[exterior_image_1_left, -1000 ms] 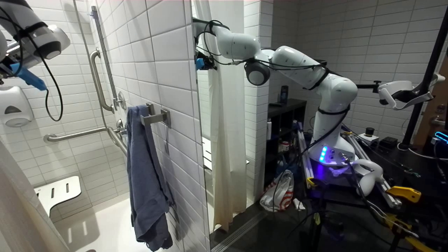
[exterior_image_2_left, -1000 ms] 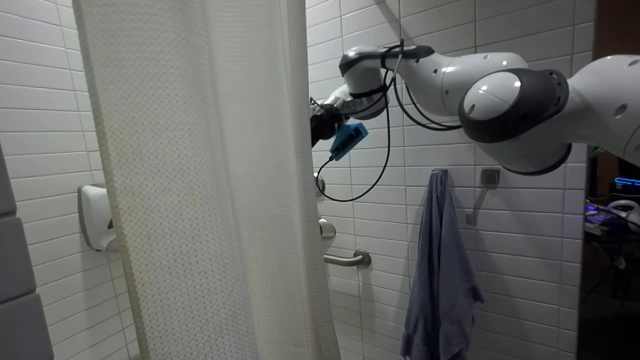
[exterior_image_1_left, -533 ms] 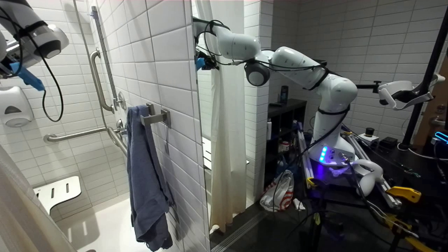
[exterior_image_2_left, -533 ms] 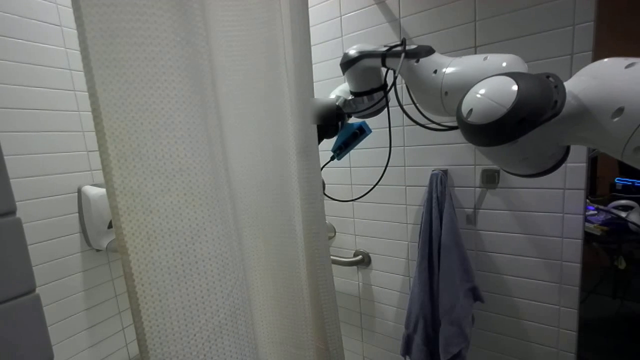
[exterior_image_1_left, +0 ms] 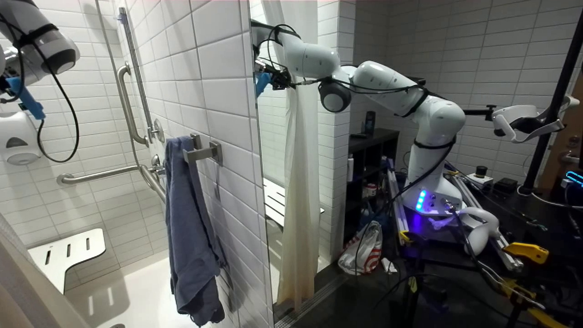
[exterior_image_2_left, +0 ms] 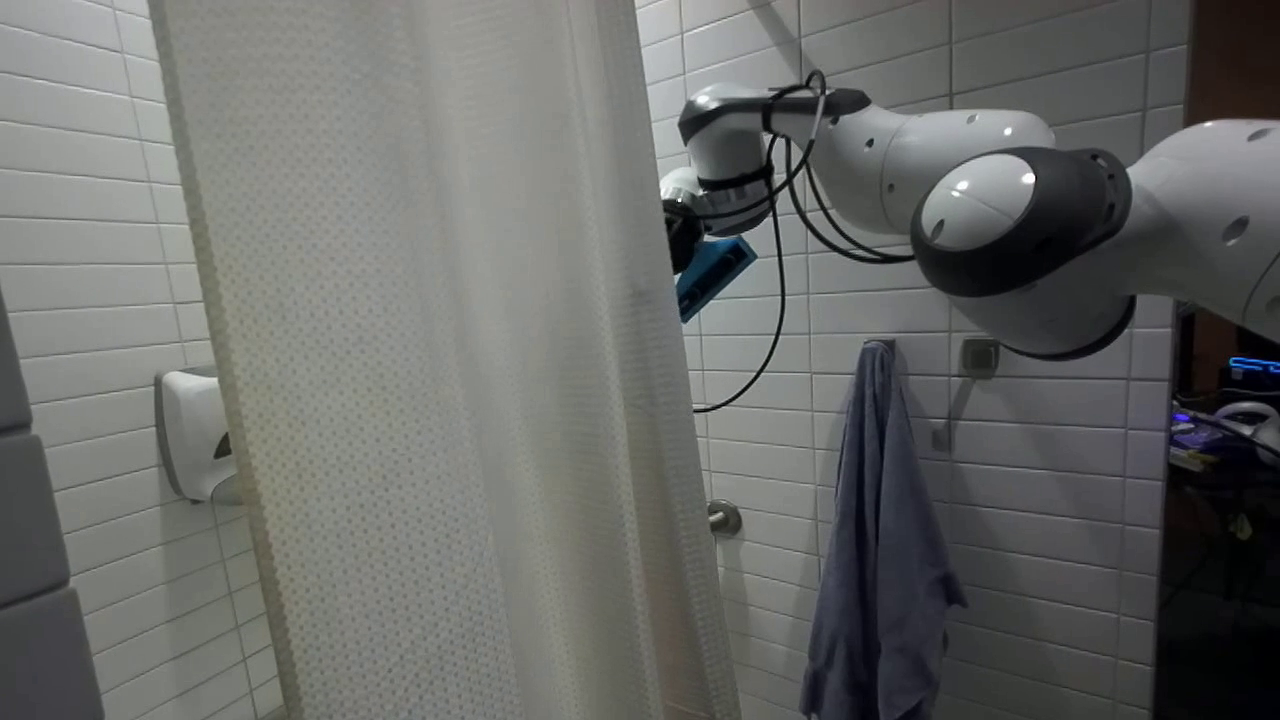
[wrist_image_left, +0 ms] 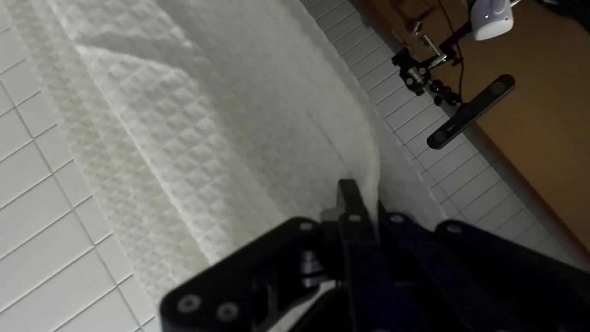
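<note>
My gripper [wrist_image_left: 368,203] is shut on a fold of the off-white shower curtain [wrist_image_left: 276,138], which runs up between its fingers in the wrist view. The curtain hangs long in an exterior view [exterior_image_2_left: 450,350] and hides the fingertips there. Only the blue camera mount [exterior_image_2_left: 715,270] and part of the dark gripper body show past its edge. In an exterior view the wrist and blue mount [exterior_image_1_left: 29,98] are at the upper left, with the fingers out of frame, and the curtain [exterior_image_1_left: 32,287] is at the lower left.
A blue-grey towel [exterior_image_1_left: 189,228] hangs from a wall hook [exterior_image_1_left: 202,155]. Grab bars [exterior_image_1_left: 123,100], a white shower seat [exterior_image_1_left: 68,250] and a white dispenser [exterior_image_1_left: 20,141] are on the walls. A mirror appears to reflect the arm base [exterior_image_1_left: 430,200]. A cable [exterior_image_2_left: 775,330] hangs from the wrist.
The gripper has drawn the curtain's edge rightward in one view and leftward in the other, uncovering more of the shower seat. The curtain now covers more of the grab bar behind it.
</note>
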Robot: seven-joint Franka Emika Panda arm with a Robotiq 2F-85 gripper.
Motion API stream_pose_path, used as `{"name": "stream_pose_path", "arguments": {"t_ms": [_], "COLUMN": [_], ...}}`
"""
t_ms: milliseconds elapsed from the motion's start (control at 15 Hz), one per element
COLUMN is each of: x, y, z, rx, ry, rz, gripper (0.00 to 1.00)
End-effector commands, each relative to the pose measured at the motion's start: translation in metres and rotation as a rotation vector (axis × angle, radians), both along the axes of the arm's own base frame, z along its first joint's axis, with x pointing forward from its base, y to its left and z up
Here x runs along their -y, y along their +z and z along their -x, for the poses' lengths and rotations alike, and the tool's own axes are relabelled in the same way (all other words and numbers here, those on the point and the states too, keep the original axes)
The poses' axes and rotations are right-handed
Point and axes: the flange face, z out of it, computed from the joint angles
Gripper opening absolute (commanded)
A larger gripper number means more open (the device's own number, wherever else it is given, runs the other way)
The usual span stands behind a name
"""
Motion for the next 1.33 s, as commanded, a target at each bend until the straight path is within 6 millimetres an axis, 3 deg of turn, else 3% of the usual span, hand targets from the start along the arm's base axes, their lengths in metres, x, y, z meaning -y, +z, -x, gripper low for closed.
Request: {"name": "stream_pose_path", "arguments": {"t_ms": [0, 267, 533, 733, 1267], "x": [-0.069, -0.133, -0.174, -0.187, -0.193], "y": [-0.033, -0.043, -0.045, -0.045, -0.037], "z": [0.010, 0.024, 0.029, 0.031, 0.013], "rx": [-0.034, -0.028, -0.002, 0.006, 0.147], "ry": [0.095, 0.153, 0.142, 0.129, -0.015], "rz": [0.049, 0.062, 0.079, 0.087, 0.187], "gripper": [0.00, 0.00, 0.00, 0.00, 0.00]}}
